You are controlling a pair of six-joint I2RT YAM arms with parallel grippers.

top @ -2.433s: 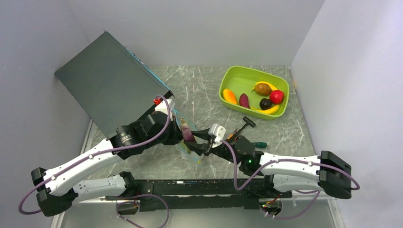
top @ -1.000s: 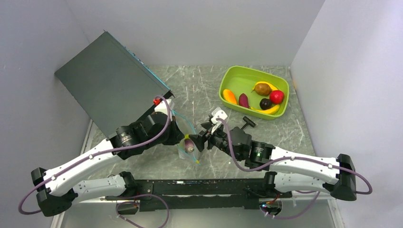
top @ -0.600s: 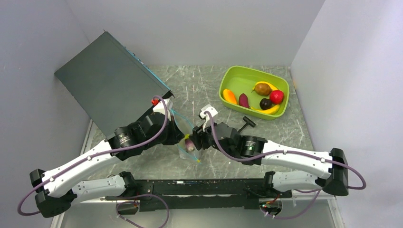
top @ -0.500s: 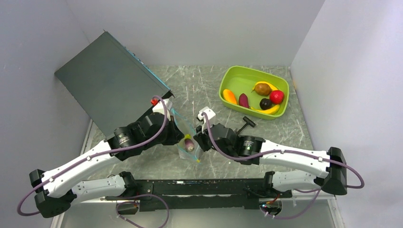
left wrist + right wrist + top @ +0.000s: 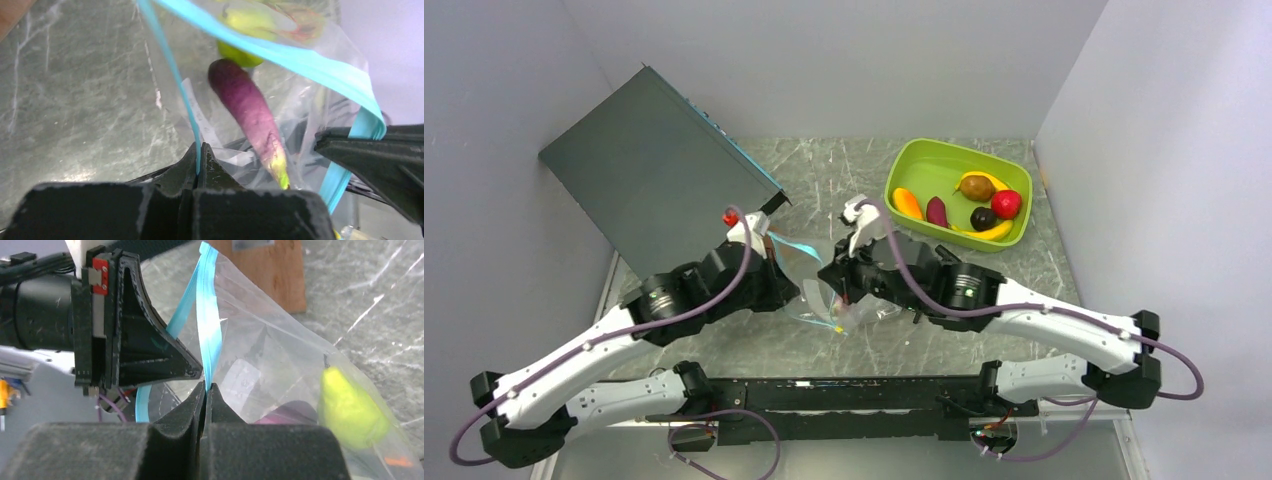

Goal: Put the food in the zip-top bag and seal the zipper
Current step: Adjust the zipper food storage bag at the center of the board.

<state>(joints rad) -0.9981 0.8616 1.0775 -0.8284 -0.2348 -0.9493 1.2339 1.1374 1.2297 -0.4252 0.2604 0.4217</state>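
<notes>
The clear zip-top bag [image 5: 824, 300] hangs between my two grippers at mid-table. It holds a purple vegetable [image 5: 247, 107] and a green pear [image 5: 240, 30]; the right wrist view shows the pear [image 5: 350, 410] too. My left gripper [image 5: 199, 159] is shut on one lip of the blue-green zipper [image 5: 170, 65]. My right gripper [image 5: 206, 387] is shut on the other zipper lip [image 5: 210, 325]. The bag mouth is open between them. More food lies in the lime-green tray [image 5: 914, 160]: orange [image 5: 907, 203], purple [image 5: 937, 211], brown pear [image 5: 975, 186], dark plum [image 5: 983, 218], red fruit [image 5: 1006, 203], yellow bananas [image 5: 994, 231].
A large dark flat box [image 5: 649, 165] leans at the back left, close to the left arm. The tray sits at the back right near the right wall. A black tool handle [image 5: 914, 318] peeks from under the right arm.
The right gripper turned and closed on the far zipper lip. The right arm shifted back and up. The purple vegetable dropped inside.
</notes>
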